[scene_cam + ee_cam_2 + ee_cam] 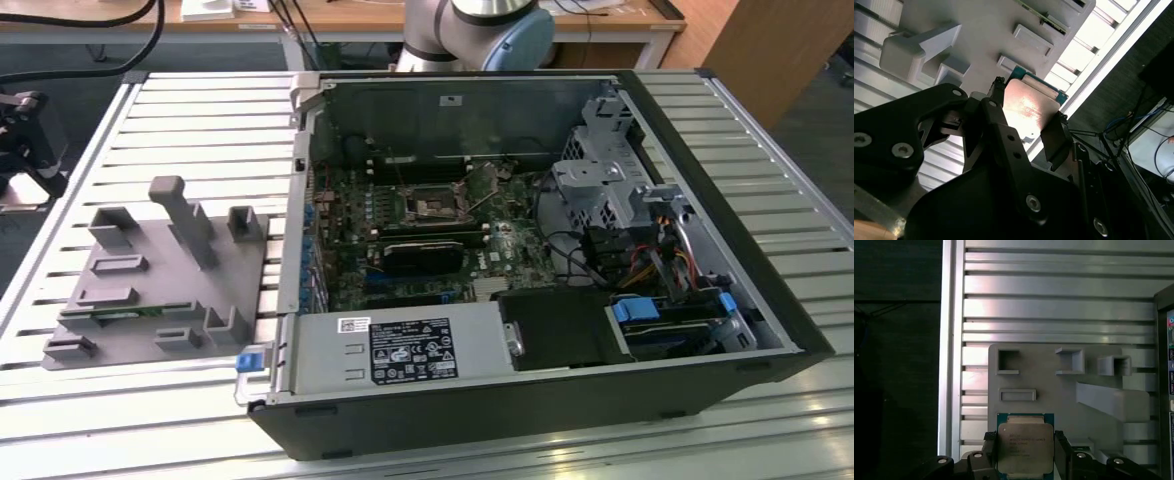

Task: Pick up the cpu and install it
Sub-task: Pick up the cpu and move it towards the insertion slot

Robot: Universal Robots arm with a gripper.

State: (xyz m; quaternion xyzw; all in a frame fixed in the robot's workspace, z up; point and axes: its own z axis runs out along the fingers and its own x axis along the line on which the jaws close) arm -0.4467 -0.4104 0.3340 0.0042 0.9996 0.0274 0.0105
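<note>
Silver-grey and shining, the cpu [1025, 447] sits right between the black fingers [1061, 452] of the gripper [1025, 441]. The jaws are set wide on the chip, one finger pressed against each of two opposite edges. In the first wrist view its metal lid faces the camera, with a thin green rim peeking out around it. In the second wrist view the same lid [1026, 107] catches a warm glare, and the gripper [1028, 114] pinches it from both sides.

Behind the chip lies the grey fixture plate [1049, 385] with its square pockets and raised blocks, resting on the slatted metal table [1054, 305]. The chip is hanging well clear of the plate.

Over to the exterior view: the open computer case [747, 300] lies on its side on the table. The fixture plate [140, 295] sits beside it at about nine o'clock. Inside the case, the green motherboard [514, 245] is in plain sight, and its square socket [434, 207] sits at roughly ten o'clock from the case's middle. A labelled metal box [394, 352] fills the seven o'clock corner. The arm's pale base [481, 25] stands at twelve o'clock, beyond the case.
</note>
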